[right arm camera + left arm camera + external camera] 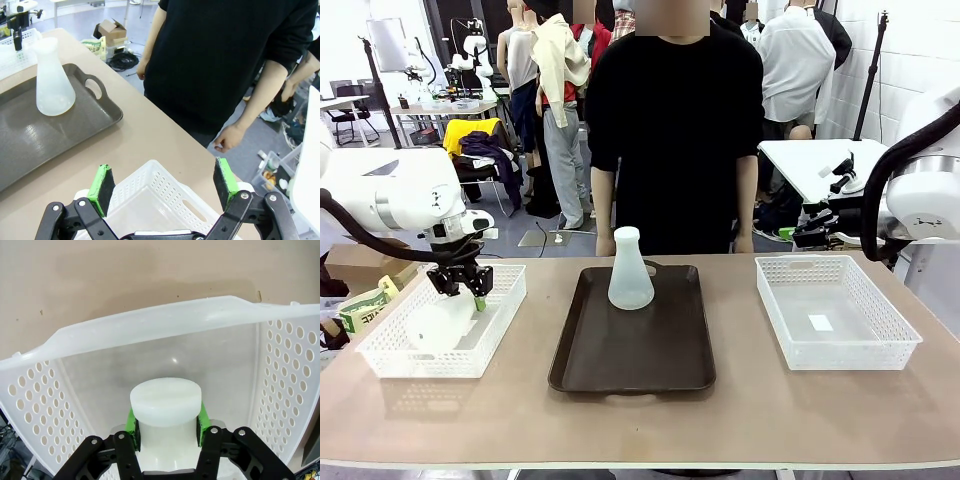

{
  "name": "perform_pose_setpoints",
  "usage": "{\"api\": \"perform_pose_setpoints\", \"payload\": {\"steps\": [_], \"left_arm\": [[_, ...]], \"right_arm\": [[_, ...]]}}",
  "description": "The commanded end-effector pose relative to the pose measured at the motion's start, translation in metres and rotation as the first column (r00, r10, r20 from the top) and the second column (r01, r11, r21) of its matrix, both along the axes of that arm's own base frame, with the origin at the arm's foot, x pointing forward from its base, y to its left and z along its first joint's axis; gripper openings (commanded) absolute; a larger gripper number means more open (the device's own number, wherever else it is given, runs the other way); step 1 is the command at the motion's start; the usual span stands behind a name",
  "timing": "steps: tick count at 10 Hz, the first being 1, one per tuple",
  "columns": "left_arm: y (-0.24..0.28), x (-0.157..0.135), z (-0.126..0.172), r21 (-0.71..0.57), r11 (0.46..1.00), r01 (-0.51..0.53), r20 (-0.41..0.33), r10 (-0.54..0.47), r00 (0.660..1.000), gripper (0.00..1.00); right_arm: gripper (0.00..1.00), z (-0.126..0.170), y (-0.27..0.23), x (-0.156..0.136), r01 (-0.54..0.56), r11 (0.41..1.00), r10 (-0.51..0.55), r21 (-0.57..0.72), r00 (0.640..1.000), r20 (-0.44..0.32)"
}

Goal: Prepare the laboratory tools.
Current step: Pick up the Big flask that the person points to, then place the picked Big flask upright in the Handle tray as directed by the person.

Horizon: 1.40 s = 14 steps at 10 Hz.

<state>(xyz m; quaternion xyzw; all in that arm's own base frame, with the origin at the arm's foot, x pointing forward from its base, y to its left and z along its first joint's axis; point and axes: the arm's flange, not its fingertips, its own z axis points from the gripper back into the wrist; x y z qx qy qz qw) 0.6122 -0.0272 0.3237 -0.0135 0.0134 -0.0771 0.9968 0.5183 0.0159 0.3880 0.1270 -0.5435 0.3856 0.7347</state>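
Frosted-white conical plastic flask [165, 402] lying in the left white mesh basket [150, 330] looks light, stiff and slick, and the left gripper [166, 421] is clamped on its narrow neck, a sensible hold, while the right gripper [163, 185] gapes wide, empty.

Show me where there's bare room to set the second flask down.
The tray is bare in front of and beside the upright flask at its far end. The right basket has only a small label on its floor. Bare table runs between tray and baskets. The left basket is crowded: the left claw grips a flask lying inside.
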Motion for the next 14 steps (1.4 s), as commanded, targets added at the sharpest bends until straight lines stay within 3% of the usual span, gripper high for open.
{"api": "perform_pose_setpoints", "payload": {"steps": [1,3,14], "left_arm": [[-0.0008,-0.001,0.0023,0.035,0.999,-0.012,0.017,0.011,1.0,0.0],[-0.0004,-0.0026,0.0004,0.015,1.0,-0.003,-0.022,0.003,1.0,0.0],[-0.0004,0.0,0.0,0.001,1.0,0.0,0.001,0.0,1.0,0.0]], "right_arm": [[1.0,0.0016,-0.0002,-0.0001,-0.002,1.0,0.002,0.001,1.0,-0.012],[1.0,0.0016,-0.0002,-0.0001,-0.002,1.0,0.002,0.001,1.0,-0.012],[1.0,0.0016,-0.0002,-0.0001,-0.002,1.0,0.002,0.001,1.0,-0.012]]}}
